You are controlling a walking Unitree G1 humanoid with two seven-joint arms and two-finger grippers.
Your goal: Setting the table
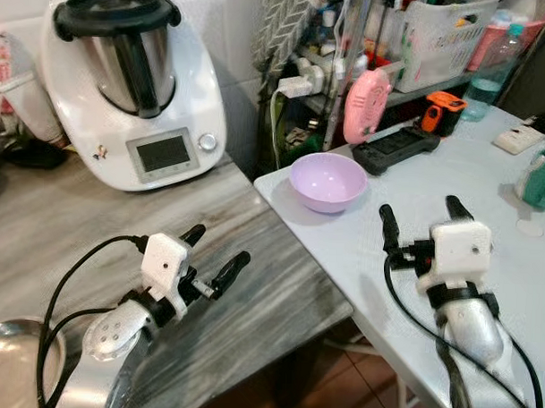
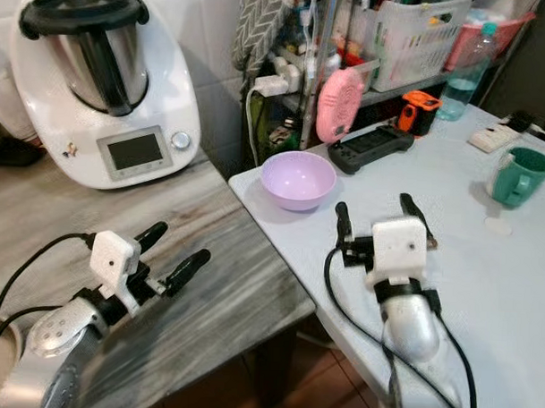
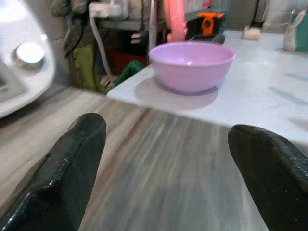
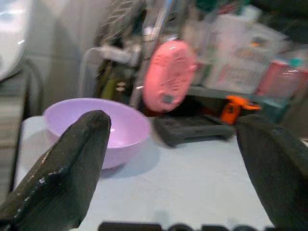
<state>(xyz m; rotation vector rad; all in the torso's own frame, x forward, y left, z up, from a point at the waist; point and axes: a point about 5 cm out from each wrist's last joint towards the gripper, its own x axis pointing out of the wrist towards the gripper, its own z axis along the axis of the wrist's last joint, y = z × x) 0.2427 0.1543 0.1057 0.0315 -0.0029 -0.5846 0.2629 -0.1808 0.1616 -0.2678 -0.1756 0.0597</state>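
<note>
So the lilac bowl (image 1: 328,182) sat empty near the middle of the frame, right at the far-left corner of the pale bench (image 1: 487,220), just beside where that one butted up against the grey wood-grain bench (image 1: 92,242) on the left. The robot's left hand (image 1: 210,255) hovered low over the grey bench in the lower left, fingers spread apart and holding nothing, aimed toward the bowl. The right hand (image 1: 423,212) floated over the pale bench, lower right of centre, also released with its two black fingers wide, bowl a bit ahead and to its left. A big white kitchen machine (image 1: 133,83) with a steel jug stood upper left on the grey bench. Behind the bowl were a pink oval gadget (image 1: 366,104) standing up, a dark tray-like thing (image 1: 395,147) and something orange (image 1: 444,110). A green mug (image 1: 544,178) sat at the right edge. A steel pot rim (image 1: 7,356) peeked in at the bottom left corner.
</note>
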